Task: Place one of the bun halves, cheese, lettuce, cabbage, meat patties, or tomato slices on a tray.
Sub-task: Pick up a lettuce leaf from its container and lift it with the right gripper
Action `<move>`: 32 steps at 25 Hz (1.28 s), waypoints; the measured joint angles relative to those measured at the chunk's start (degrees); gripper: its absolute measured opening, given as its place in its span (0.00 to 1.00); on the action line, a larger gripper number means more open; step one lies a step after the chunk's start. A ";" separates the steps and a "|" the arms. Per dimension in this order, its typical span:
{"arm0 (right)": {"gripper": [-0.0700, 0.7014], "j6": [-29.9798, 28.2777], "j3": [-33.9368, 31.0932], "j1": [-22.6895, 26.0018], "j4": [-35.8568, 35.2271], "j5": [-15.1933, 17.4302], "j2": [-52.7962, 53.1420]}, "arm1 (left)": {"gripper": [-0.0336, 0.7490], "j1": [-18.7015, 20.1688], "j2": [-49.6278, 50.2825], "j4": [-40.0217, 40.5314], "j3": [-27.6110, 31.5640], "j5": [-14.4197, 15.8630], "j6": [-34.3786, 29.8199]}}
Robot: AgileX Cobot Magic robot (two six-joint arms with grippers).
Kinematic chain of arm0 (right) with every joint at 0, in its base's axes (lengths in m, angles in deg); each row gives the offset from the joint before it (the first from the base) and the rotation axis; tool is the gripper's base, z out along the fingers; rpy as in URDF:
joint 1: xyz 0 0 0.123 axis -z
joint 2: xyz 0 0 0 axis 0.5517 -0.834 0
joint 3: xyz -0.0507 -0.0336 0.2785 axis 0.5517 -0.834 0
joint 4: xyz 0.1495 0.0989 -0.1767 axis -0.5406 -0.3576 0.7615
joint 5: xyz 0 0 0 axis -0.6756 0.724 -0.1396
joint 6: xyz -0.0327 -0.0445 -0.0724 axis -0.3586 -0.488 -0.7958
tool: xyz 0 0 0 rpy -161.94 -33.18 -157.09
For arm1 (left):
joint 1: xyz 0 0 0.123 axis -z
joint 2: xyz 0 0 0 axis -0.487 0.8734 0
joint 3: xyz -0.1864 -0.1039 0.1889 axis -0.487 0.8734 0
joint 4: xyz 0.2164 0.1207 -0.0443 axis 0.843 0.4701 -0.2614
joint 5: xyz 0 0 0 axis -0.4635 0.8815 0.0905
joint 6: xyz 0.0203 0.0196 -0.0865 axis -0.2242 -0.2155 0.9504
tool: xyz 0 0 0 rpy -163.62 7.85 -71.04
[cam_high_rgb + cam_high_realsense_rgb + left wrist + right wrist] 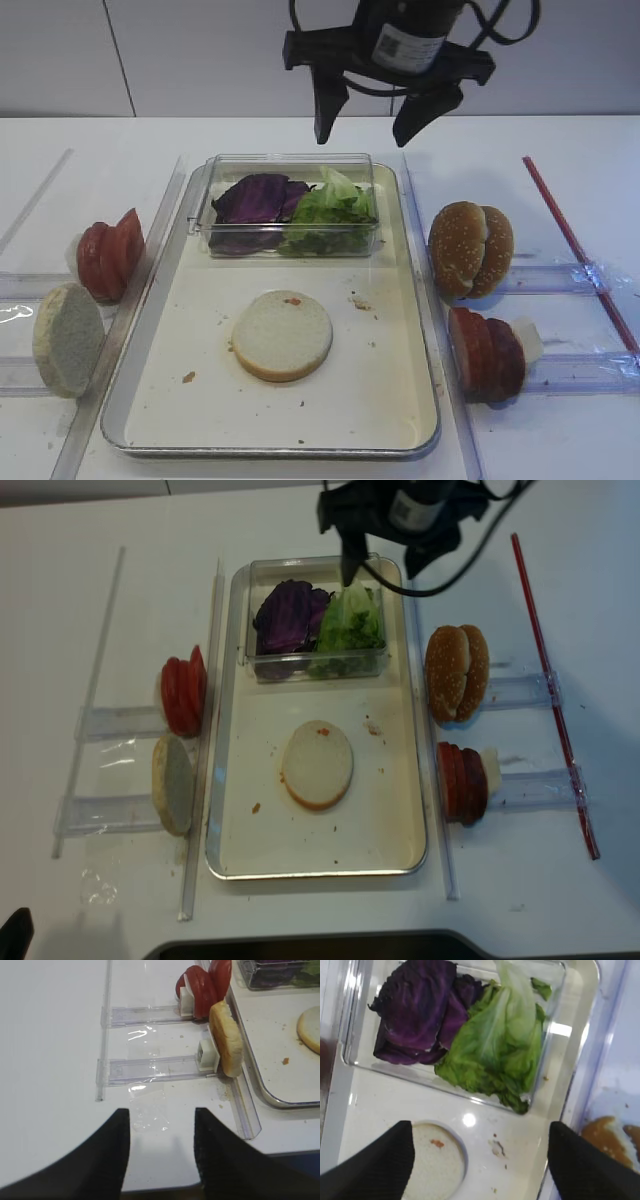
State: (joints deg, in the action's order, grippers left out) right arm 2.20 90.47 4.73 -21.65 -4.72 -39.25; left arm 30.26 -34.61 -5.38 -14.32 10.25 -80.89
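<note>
- The right gripper (372, 118) hung above the far end of the tray (422, 330), its two dark fingers (327, 105) spread wide with nothing between them.
- The lettuce (330, 212) lay in the right half of a clear plastic box (288, 238) that sat on the tray's far end; the purple cabbage (258, 197) filled the left half, touching the lettuce along the middle.
- In the right wrist view the lettuce (497, 1050) lay ahead of the fingertips and roughly midway between them, so the likely approach was forward and down.
- The leaf's pale rib ran from the far rim of the box toward the near rim, roughly across the line joining the fingers.
- One pale bun half (283, 335) lay flat on the tray floor, nearer the camera than the box.
- The left gripper (162, 1152) waited well off to the left over bare table, fingers apart and empty; the right arm was much the nearer to the lettuce.
</note>
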 joint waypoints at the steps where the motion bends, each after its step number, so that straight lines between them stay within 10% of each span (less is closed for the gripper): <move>1: 0.81 -0.23 1.70 -0.05 0.00 0.01 -1.76 | 0.42 0.00 0.00 0.00 0.00 0.00 0.00; 32: 0.81 -2.38 11.85 -0.05 -0.68 -0.80 -21.20 | 0.42 0.00 0.00 0.00 0.00 0.00 0.00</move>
State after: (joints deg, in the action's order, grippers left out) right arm -0.18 102.32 4.68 -22.34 -5.52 -60.45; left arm 30.26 -34.61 -5.38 -14.32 10.25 -80.89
